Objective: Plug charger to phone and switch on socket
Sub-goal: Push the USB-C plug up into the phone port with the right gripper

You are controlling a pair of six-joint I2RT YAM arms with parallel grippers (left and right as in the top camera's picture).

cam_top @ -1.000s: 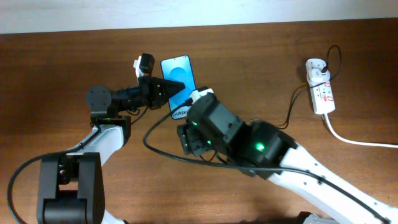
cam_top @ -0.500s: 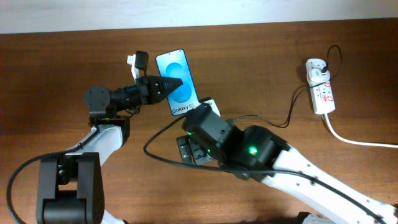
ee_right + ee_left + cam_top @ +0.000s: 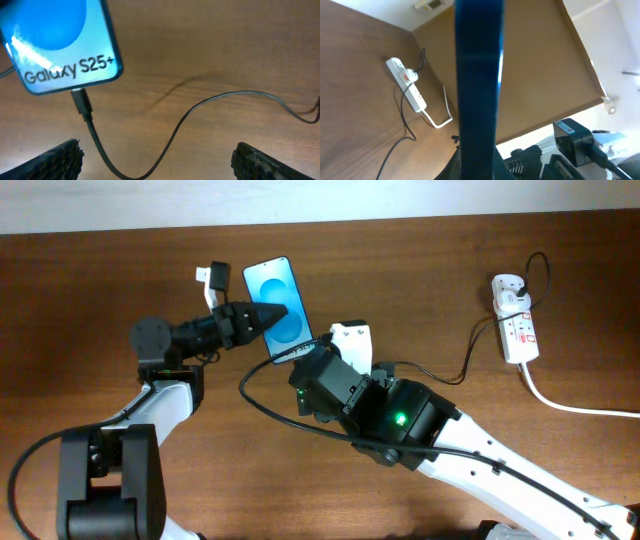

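While left pincer (image 3: 275, 312) clamps phone (image 3: 268, 285), charger (image 3: 82, 105) touching its end, right pincer (image 3: 160, 162) spread empty, socket (image 3: 518, 330) apart.

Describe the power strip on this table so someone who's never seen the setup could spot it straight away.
Start at the brown wooden table and look to its right end in the overhead view. There lies a small elongated white power strip, a thick white cord trailing from one end. Unlike the thin black cable beside it, it is a rigid block with red switches.
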